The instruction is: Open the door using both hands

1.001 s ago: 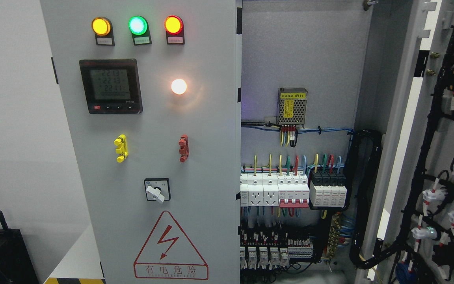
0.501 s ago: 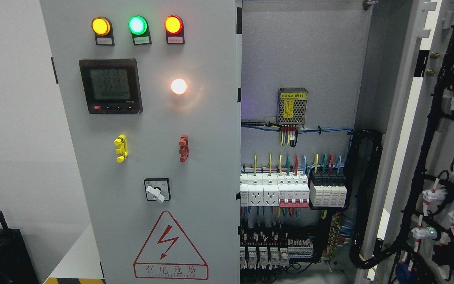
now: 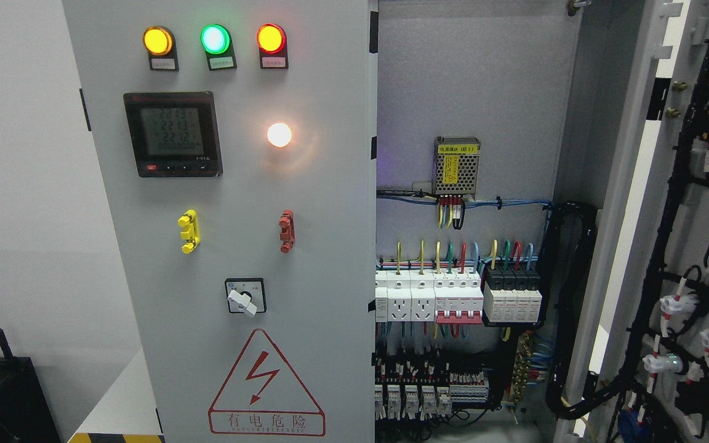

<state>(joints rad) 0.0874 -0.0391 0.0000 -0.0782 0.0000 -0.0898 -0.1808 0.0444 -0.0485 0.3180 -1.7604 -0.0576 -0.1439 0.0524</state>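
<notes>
So neither robot hand is in the head view right now, so I can't tell what the fingers are doing, no point guessing. What you do get is the electrical cabinet: the right door is already swung wide open at the right edge, showing its inner face with black wiring looms and the backs of the indicator lamps, and the cabinet interior is exposed with a small power supply up top and a row of circuit breakers below it. The left door looks shut or close to it, its free edge running right down the middle beside the interior. It carries 3 indicator lamps (amber, green, red), a digital meter, a lit white lamp, a yellow handle, a red handle, a rotary switch and the high-voltage warning triangle. My read: half the job is done and the left door is what's left. If I were doing it, I'd bring a hand in on that free edge or a handle, pull outward along the hinge arc on the left side, and keep fingers well away from the breakers and the rotary switch.
</notes>
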